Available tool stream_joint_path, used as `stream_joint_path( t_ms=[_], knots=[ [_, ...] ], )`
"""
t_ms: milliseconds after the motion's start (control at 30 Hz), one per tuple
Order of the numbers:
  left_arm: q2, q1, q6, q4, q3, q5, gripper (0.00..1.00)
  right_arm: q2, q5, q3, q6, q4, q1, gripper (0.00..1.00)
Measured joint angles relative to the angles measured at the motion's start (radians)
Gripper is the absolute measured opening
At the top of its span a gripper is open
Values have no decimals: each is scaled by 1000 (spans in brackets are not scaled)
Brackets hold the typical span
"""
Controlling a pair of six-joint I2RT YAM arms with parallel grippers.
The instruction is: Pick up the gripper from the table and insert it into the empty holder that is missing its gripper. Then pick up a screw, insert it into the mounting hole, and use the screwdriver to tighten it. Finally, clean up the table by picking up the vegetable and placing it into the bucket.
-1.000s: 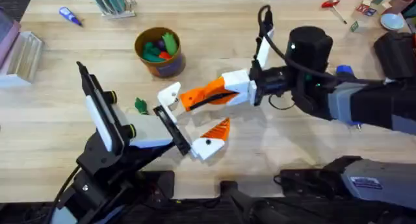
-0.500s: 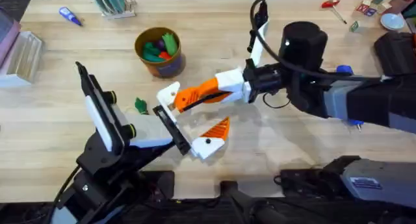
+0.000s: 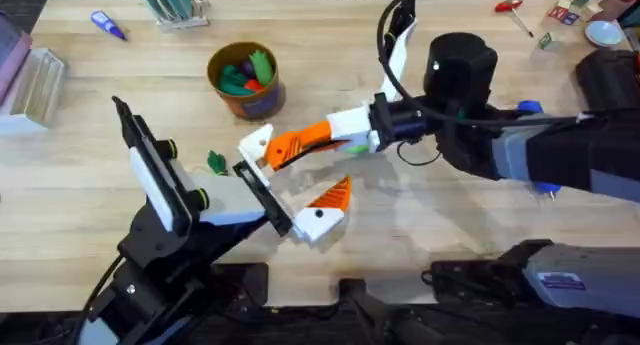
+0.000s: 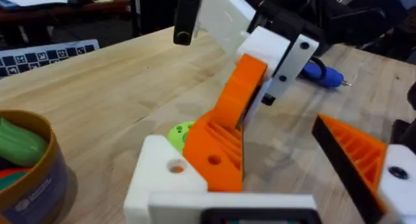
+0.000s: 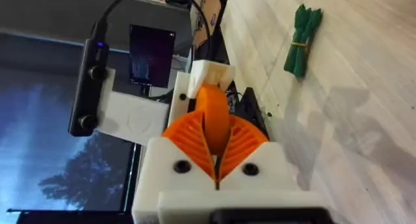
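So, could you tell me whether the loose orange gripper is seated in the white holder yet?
Apparently seated: the gripper stands against the holder, gripped by the right gripper. Fully home: cannot tell.

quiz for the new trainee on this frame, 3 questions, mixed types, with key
1. True or false: the vegetable already lies in the bucket.
2. What is clamped in the right gripper? A) the gripper B) the vegetable C) nothing
3. Which arm carries the holder?

Key:
1. False; it lies on the table, apart from the bucket.
2. A
3. Left
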Motion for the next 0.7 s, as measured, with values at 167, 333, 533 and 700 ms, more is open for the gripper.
stream_joint_path(
  t_ms=[167, 333, 533, 700],
  knots=[
    [0, 3, 1, -1, 0, -21, 986, 1, 32, 12, -7, -3, 14, 8],
    [0, 8, 0, -2, 0, -45, 986, 7, 64, 23, -7, -3, 31, 8],
    [0, 11, -7, -2, 0, -21, 987, 60, 69, 47, -6, 9, 42, 8],
    [0, 9, -19, -1, 0, -4, 986, 71, 72, 54, -6, 13, 44, 8]
  ],
)
